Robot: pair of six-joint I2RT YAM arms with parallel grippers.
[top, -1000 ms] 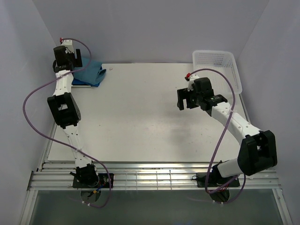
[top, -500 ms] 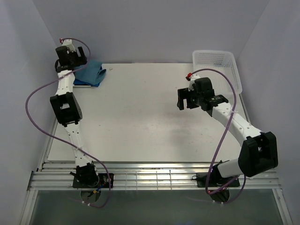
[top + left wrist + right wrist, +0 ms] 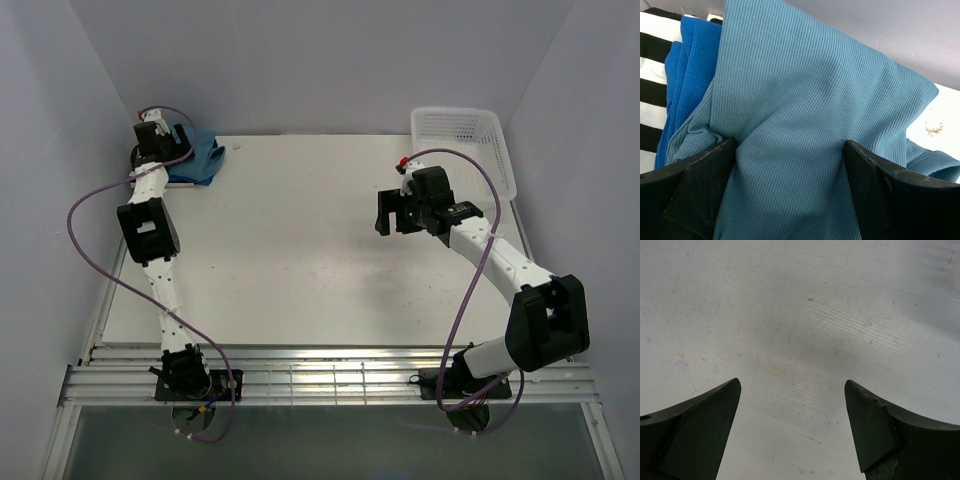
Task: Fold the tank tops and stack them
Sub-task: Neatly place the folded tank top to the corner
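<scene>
The three tank tops lie stacked at the table's far left corner. In the left wrist view the muted teal-blue top (image 3: 805, 100) is uppermost, the royal blue top (image 3: 690, 60) shows under it at the left, and the black-and-white striped top (image 3: 652, 75) is at the far left edge. In the top view only the teal top (image 3: 203, 155) shows clearly. My left gripper (image 3: 165, 140) is open right over the teal top (image 3: 790, 145), its fingers (image 3: 705, 175) either side of a raised fold. My right gripper (image 3: 390, 212) is open and empty above bare table (image 3: 792, 385).
A white plastic lattice basket (image 3: 465, 140) stands at the far right corner, behind the right arm. The table (image 3: 300, 250) is white with walls close on the left, back and right. Purple cables loop beside both arms.
My left gripper has moved right and toward the near side, onto the stack of tops. The right arm has hardly moved.
</scene>
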